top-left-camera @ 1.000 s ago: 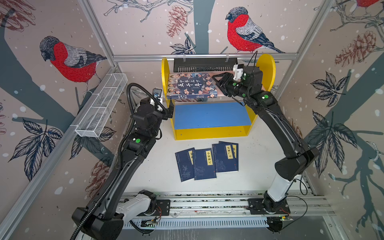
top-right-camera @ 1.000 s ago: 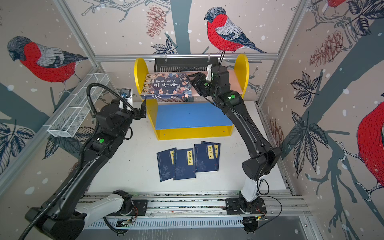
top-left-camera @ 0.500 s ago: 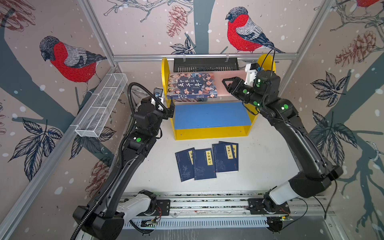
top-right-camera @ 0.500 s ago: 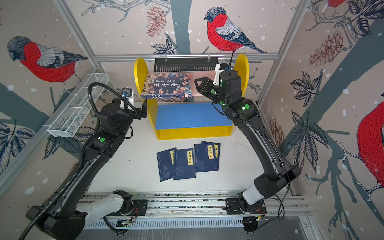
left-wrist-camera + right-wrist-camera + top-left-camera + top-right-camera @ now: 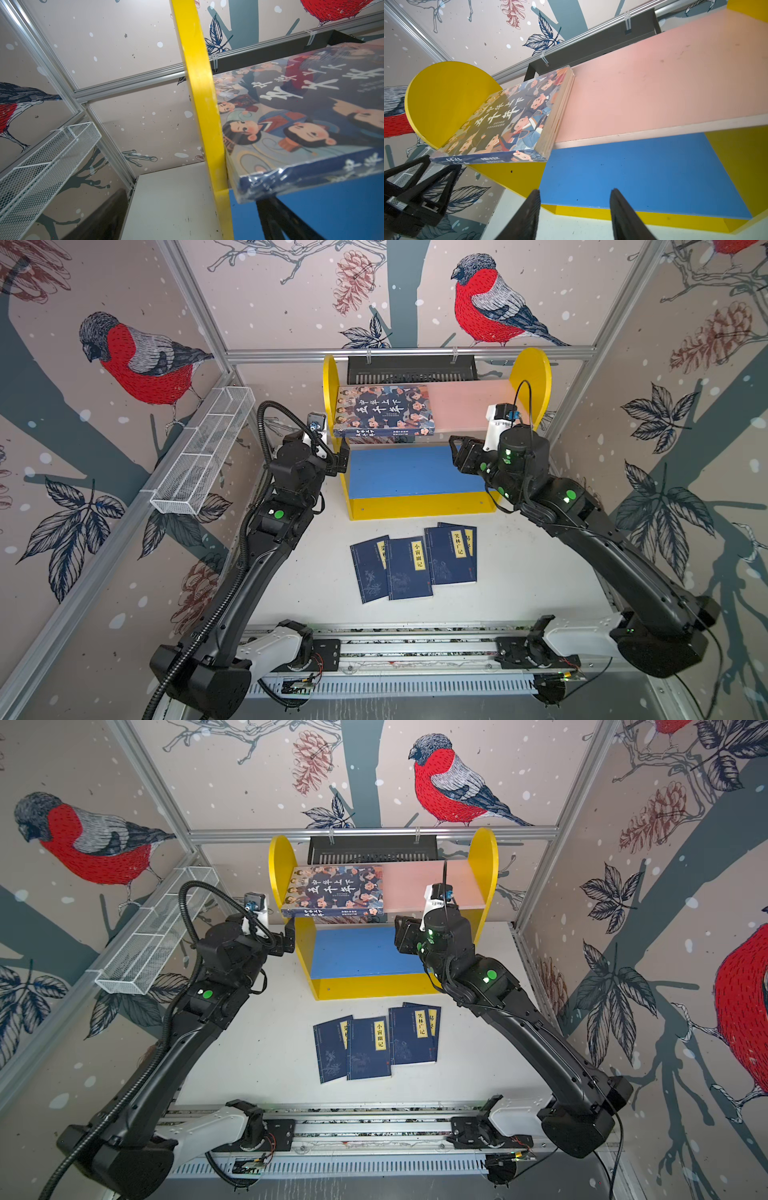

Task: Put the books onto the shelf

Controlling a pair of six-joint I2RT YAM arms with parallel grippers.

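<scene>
The shelf stands at the back, yellow-sided, with a pink upper board and a blue lower board. On the left of the pink board lies the large illustrated book, overhanging the front edge. Several navy books lie overlapped on the table before the shelf. My left gripper is open, its jaws astride the front edge of the yellow left side panel. Over the blue board's right part hangs my right gripper, open and empty.
A white wire mesh tray hangs on the left wall. A black slotted basket hangs on the back rail behind the shelf. The arms' base rail runs along the table's front edge. Cage walls close in on three sides.
My right gripper has drawn back from the large book's right edge on the pink board, down and toward the front. The book stays put. The left arm has not moved.
</scene>
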